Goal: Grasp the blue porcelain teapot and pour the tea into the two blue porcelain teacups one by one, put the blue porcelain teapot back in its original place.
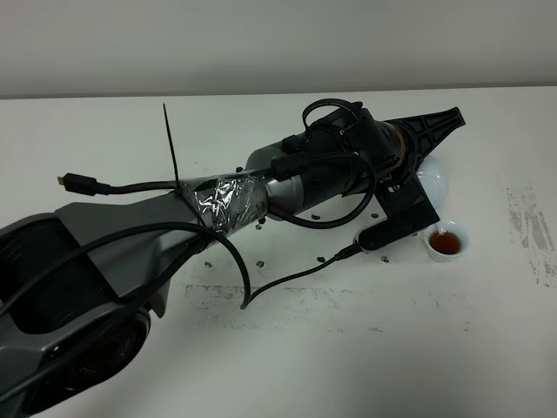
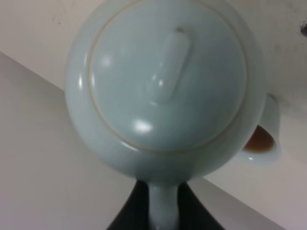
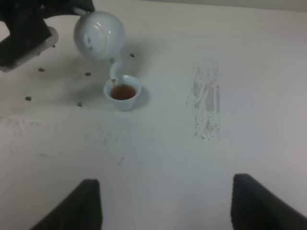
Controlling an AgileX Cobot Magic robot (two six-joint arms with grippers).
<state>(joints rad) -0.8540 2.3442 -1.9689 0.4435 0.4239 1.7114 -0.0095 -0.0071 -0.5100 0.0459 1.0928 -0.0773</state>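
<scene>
Teapot (image 2: 163,91) fills the left wrist view nearest the camera: lid and knob face on, handle running down between the dark fingers (image 2: 127,211) of the left gripper (image 1: 416,178), which is clamped on that handle. Glazed porcelain, so slick, rigid, chips on any knock; with tea inside I'd judge it fairly heavy and off-balance toward the spout. The loop handle is the only sane hold, grip firm, tilt slowly. Further out, the teapot hangs tilted over one teacup (image 3: 123,92) on the white counter (image 3: 168,153), spout just above the rim, brown tea already in the cup. Only one cup is visible; a second isn't in any view. Right gripper (image 3: 163,203) hovers well apart, fingers spread, holding nothing. Small dark specks (image 3: 88,74) dot the counter near the cup.
</scene>
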